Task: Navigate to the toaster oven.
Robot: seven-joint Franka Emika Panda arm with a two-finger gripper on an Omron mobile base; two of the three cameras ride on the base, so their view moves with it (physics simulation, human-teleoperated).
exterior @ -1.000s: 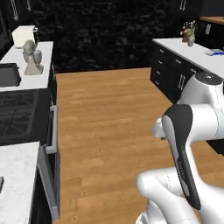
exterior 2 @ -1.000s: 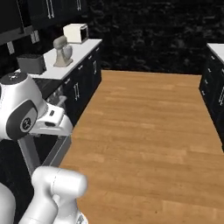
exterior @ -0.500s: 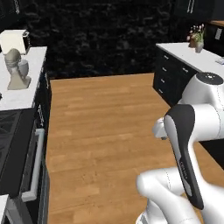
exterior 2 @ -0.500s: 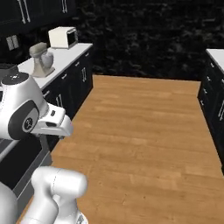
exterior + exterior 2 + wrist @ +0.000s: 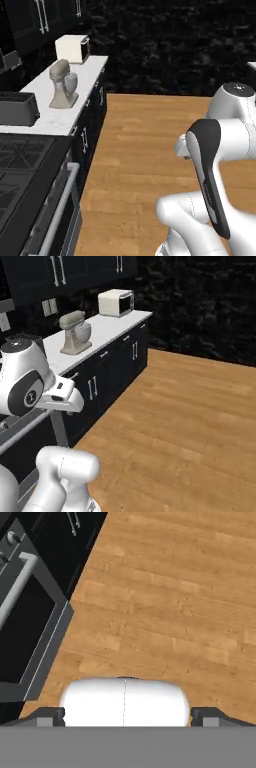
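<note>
**A:** Left base view: where did the toaster oven (image 5: 73,49) stand?

**B:** It sat at the far end of a white counter (image 5: 92,70) along the robot's left side, close to the dark back wall. It was a cream-white box with a black glass door. In the right base view the toaster oven (image 5: 116,302) showed at the same far end of the counter (image 5: 107,328).

**A:** How far along was the drive?

**B:** By my judgement it was partway. The appliance was in sight ahead, but well apart from the base, with a long run of counter and wooden floor (image 5: 145,150) between them. The base had yet to close that stretch and stop before it.

**A:** What else stood there, counted?

**B:** One toaster oven. One grey stand mixer (image 5: 63,84) nearer along the counter. One small dark slot toaster (image 5: 18,108) nearer again. One black stove (image 5: 25,175) beside the base, its oven door (image 5: 30,617) seen from the hand view.

**A:** And the gripper (image 5: 125,719)?

**B:** It pointed down at the floor. Just the finger bases showed at the bottom edge, so I cannot tell whether the fingers were spread or pressed together. Nothing was seen held.
</note>
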